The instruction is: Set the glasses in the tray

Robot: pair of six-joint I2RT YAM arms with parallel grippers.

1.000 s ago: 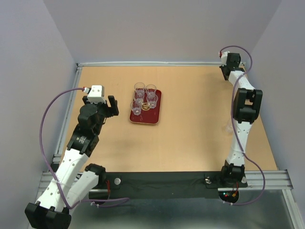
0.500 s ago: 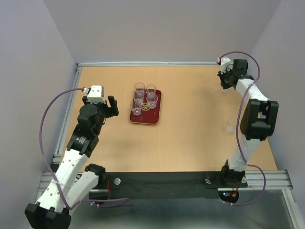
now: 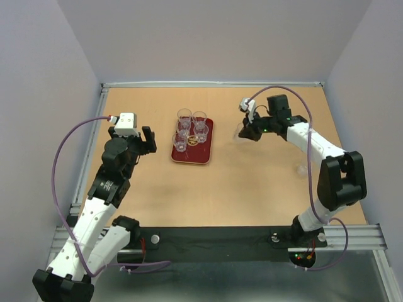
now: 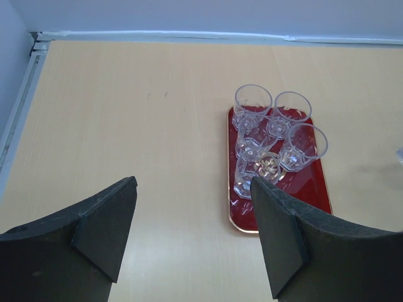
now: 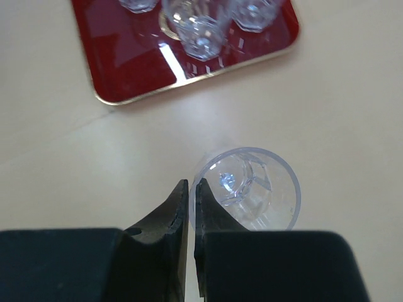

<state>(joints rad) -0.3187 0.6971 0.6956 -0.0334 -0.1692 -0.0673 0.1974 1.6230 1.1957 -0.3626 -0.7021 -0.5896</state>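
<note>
The dark red tray [image 3: 196,153] lies left of centre on the wood, with several clear glasses [image 3: 184,117] standing on it. It also shows in the left wrist view [image 4: 305,189] and at the top of the right wrist view [image 5: 126,63]. My right gripper [image 3: 244,133] is just right of the tray, above the table. Its jaws are pinched shut [image 5: 191,189] on the rim of one clear glass [image 5: 252,189], one finger inside it and one outside. My left gripper [image 3: 149,139] is open and empty [image 4: 192,217] left of the tray.
A faint clear object [image 3: 303,168] sits on the wood beside the right arm's forearm. A metal rail [image 3: 94,145] runs along the table's left edge, with grey walls around. Bare wood lies between the tray and the held glass.
My right arm has swung from the far right corner leftward to just right of the tray, with the glass in its gripper. The left arm has not moved.
</note>
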